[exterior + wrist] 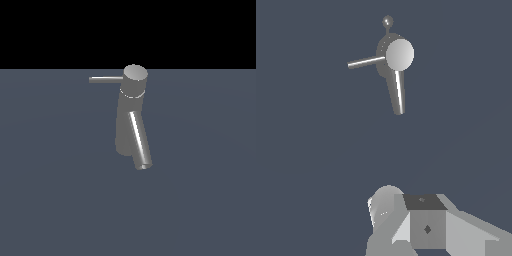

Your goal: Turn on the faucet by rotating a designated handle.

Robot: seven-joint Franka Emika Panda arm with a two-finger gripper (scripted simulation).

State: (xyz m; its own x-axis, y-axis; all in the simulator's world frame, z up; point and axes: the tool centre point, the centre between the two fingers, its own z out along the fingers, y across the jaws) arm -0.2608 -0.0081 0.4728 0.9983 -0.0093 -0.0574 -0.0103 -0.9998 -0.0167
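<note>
Blocky white-grey claw (421, 225): nearest the wrist camera, finger spread indeterminable. Grey metallic cylindrical faucet (131, 112), thin grey rod handle (105, 79): well apart from claw, untouched, on dark counter (50, 190).

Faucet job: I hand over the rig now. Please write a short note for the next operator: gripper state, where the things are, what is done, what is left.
Gripper: not in the exterior view. The wrist view shows only grey blocky parts of the arm at its edge, so open or shut cannot be told. It is far from the faucet and holds nothing that can be seen.
Faucet: upright on the flat surface, spout slanting down.
Handle: thin rod sticking out of the cap toward the exterior view's left, untouched.
Done: nothing visible yet.
Left: approach the handle, make contact, rotate it.
</note>
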